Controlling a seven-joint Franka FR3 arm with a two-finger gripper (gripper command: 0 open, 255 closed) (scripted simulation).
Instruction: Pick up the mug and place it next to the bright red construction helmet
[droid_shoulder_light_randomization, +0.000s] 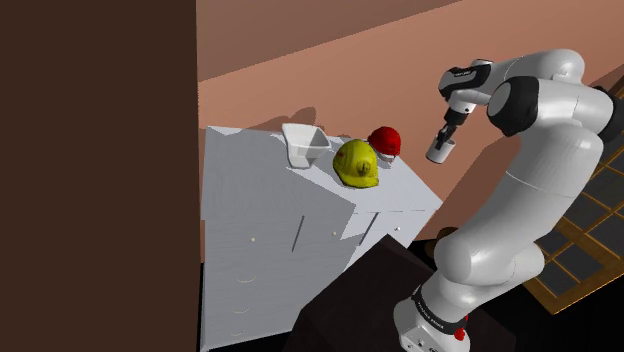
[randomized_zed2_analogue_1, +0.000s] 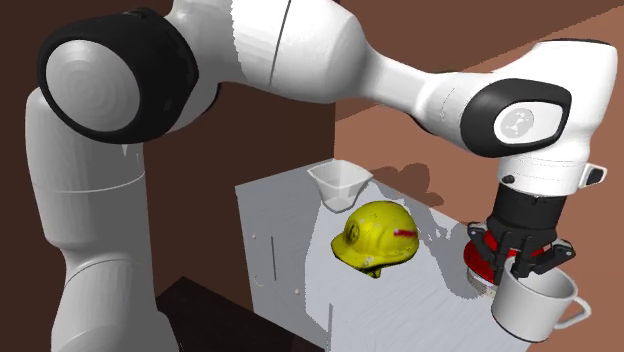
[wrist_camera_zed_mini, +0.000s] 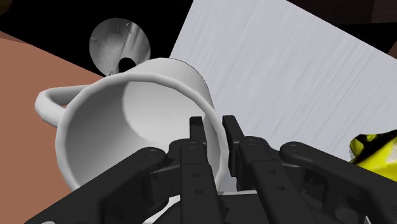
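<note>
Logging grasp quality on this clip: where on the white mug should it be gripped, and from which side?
Grip the rim wall away from the handle, coming down over the open mouth, one jaw inside and one outside. The mug has a thin wall and an open top, while the handle juts sideways. The gripper holds it this way now.

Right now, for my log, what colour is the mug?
The mug is white, clearest in the wrist view.

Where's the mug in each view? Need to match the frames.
Shoulder view: mug hangs in the gripper, right of the red helmet.
Second exterior view: mug at lower right, under the gripper.
Wrist view: mug wall clasped between the fingers.
Shared landmark: the yellow helmet on the cabinet.
</note>
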